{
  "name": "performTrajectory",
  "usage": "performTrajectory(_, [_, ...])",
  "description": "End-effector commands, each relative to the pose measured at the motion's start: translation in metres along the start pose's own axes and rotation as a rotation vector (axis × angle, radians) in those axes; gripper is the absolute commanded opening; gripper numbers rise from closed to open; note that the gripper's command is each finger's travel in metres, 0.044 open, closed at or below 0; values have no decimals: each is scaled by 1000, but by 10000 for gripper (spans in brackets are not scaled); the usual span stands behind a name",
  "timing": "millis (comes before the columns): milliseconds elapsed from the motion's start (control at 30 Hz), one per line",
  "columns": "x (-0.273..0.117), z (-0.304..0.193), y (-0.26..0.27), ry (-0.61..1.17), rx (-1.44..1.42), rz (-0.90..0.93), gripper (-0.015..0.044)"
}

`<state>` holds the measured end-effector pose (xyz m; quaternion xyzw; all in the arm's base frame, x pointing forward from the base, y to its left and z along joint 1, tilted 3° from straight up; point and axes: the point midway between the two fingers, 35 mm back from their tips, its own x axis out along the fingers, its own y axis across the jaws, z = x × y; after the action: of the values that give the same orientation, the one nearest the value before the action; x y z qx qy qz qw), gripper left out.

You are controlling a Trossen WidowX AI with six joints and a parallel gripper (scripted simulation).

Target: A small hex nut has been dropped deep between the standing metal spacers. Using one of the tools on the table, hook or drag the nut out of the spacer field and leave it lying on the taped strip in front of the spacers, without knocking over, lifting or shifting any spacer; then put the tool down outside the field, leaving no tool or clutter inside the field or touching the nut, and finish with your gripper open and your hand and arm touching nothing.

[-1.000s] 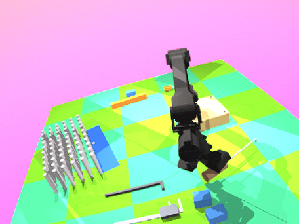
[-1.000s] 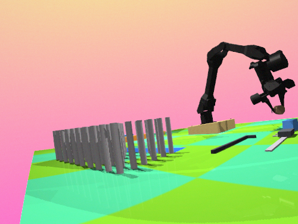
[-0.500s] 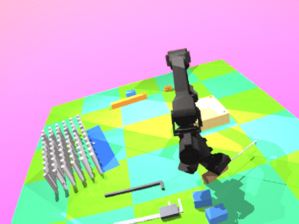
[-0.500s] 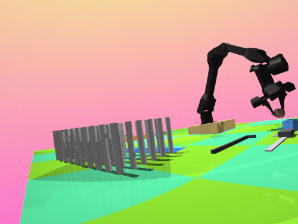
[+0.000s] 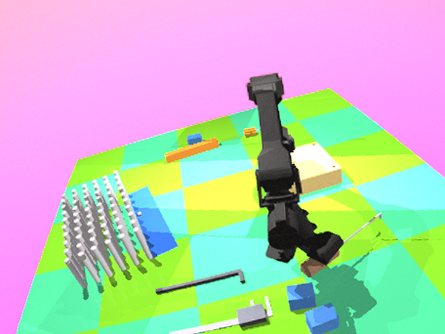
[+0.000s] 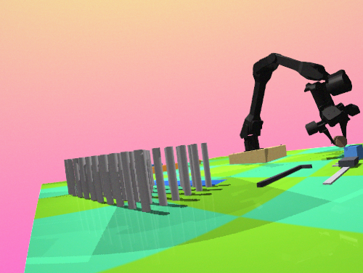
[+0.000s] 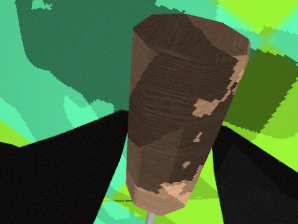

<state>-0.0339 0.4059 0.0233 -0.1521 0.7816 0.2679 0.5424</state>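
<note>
My gripper (image 5: 323, 261) (image 6: 338, 140) (image 7: 172, 127) is shut on the brown wooden handle (image 5: 313, 268) (image 7: 175, 85) of a tool. The tool's thin pale shaft (image 5: 361, 229) (image 7: 150, 218) runs to a small bent tip at the right in the top view. Gripper and tool are above the table, far right of the standing grey spacers (image 5: 130, 246) (image 6: 145, 181). The blue taped strip (image 5: 161, 234) (image 6: 217, 182) lies along the spacers' right side. A small pale spot (image 5: 139, 213), apparently the nut, shows on the strip close to the spacers; its exact shape is too small to tell.
A black hex key (image 5: 198, 281) (image 6: 281, 176) and a caliper (image 5: 252, 316) (image 6: 348, 162) lie near the front. Two blue blocks (image 5: 301, 297) (image 5: 322, 320) lie below the gripper. An orange bar (image 5: 192, 150), a blue block (image 5: 194, 139) and an orange piece (image 5: 249, 132) are at the back.
</note>
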Motion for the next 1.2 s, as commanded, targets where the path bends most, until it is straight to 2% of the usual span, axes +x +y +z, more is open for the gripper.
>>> performTrajectory(0, [3,0,0,5,-3,6,0])
performTrajectory(1167, [29,3,-13,5,-3,6,0])
